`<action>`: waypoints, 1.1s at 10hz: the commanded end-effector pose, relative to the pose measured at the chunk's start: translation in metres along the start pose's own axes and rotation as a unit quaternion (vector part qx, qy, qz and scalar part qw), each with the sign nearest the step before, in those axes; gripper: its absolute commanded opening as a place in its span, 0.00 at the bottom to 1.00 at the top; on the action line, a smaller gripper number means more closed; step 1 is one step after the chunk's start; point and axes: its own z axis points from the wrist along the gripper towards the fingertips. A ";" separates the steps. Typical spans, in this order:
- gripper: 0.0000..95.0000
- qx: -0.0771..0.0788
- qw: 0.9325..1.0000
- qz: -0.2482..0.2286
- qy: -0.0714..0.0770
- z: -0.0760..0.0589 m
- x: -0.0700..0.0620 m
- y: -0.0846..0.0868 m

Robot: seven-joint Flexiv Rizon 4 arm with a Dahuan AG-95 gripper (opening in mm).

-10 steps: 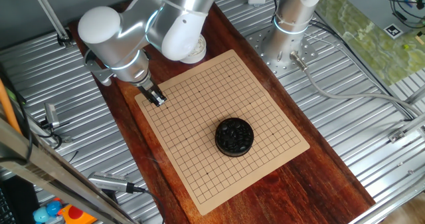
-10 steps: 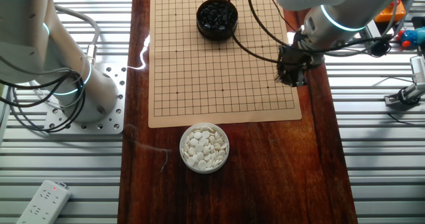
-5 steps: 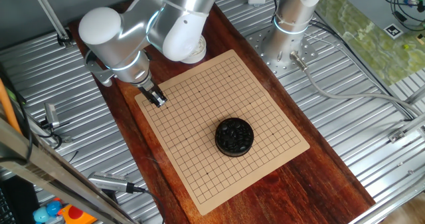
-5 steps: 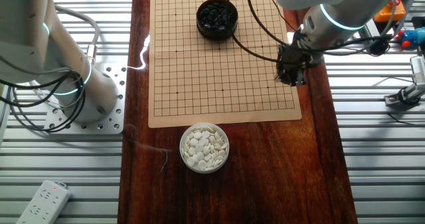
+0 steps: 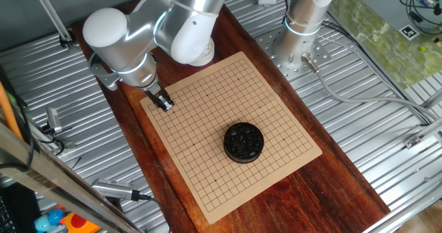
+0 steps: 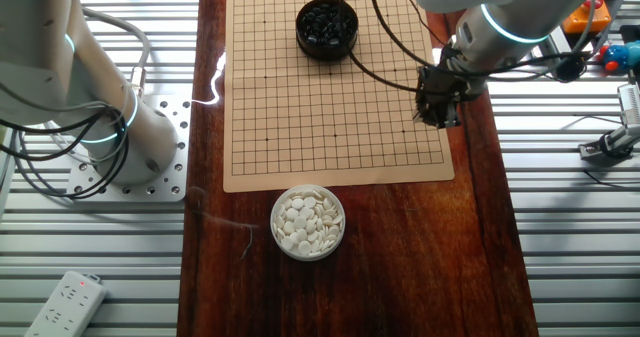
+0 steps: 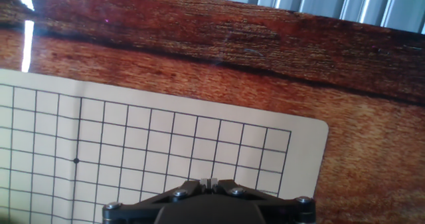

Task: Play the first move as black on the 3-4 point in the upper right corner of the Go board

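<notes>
Nothing has visibly moved since the earlier frames: the fingers (image 7: 208,182) stay pressed together, hovering over a corner of the board (image 5: 228,101) at left of the frame. Whether they pinch a stone is unclear; the black stones (image 6: 326,20) sit in their bowl on the board.

A dark reddish wooden tabletop (image 6: 350,277) lies between ribbed metal surfaces (image 6: 560,257), with a white power strip (image 6: 66,302) at one corner, cables (image 5: 359,95) trailing nearby, and bright glare (image 7: 26,24) on the wood.
</notes>
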 end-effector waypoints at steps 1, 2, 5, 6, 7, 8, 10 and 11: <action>0.00 -0.003 1.000 -0.010 0.001 -0.001 0.000 -0.001; 0.00 -0.003 1.000 -0.012 0.001 -0.001 0.000 -0.001; 0.00 -0.003 1.000 -0.008 -0.002 -0.001 0.000 -0.001; 0.00 -0.004 1.000 0.000 -0.003 -0.001 0.000 -0.001; 0.00 -0.002 1.000 0.015 -0.007 -0.001 0.000 -0.001; 0.00 -0.001 1.000 0.023 -0.008 -0.001 0.000 -0.001; 0.00 0.004 0.999 0.033 -0.007 -0.001 0.000 -0.001; 0.00 0.005 0.999 0.035 -0.007 -0.001 0.000 -0.001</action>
